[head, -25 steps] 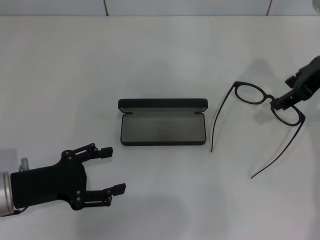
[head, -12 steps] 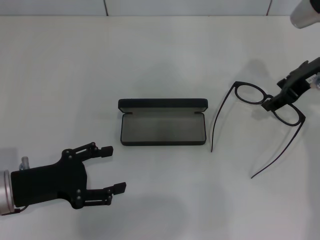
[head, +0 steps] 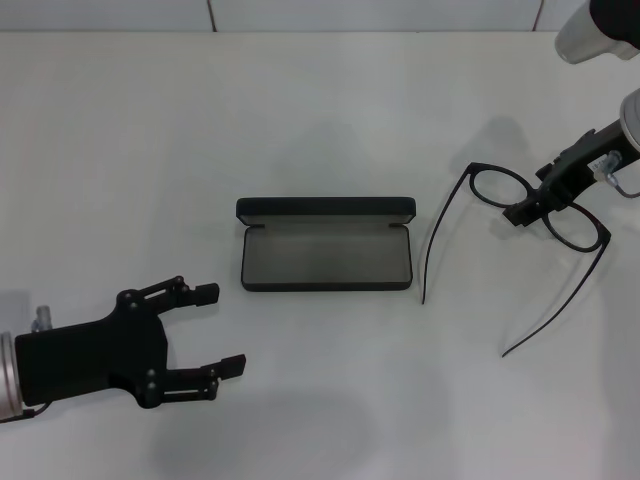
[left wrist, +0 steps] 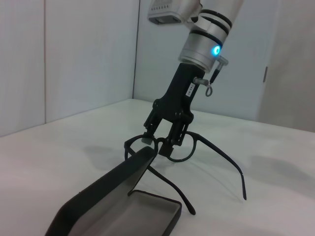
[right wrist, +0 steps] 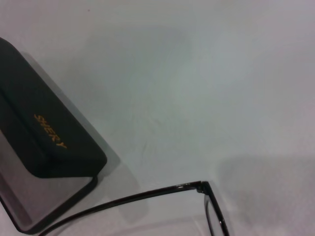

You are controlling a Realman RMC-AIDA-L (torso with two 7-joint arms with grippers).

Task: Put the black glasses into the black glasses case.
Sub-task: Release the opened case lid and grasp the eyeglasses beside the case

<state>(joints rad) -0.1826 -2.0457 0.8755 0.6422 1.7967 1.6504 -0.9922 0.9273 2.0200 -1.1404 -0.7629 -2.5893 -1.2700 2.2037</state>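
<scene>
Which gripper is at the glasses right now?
The right gripper, down at the bridge of the black glasses; the left gripper hangs open, short of the black glasses case.

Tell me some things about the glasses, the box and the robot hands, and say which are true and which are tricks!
1. The black glasses case is open. True.
2. The black glasses are inside the case. False: they are out on the table, on the robot's right of the case.
3. The right gripper is down at the middle of the glasses, with a finger on each side of the bridge. True.
4. The left gripper is holding the case. False: it is open and apart from the case, nearer the robot.
5. The lid of the case has orange letters on it. True.
</scene>
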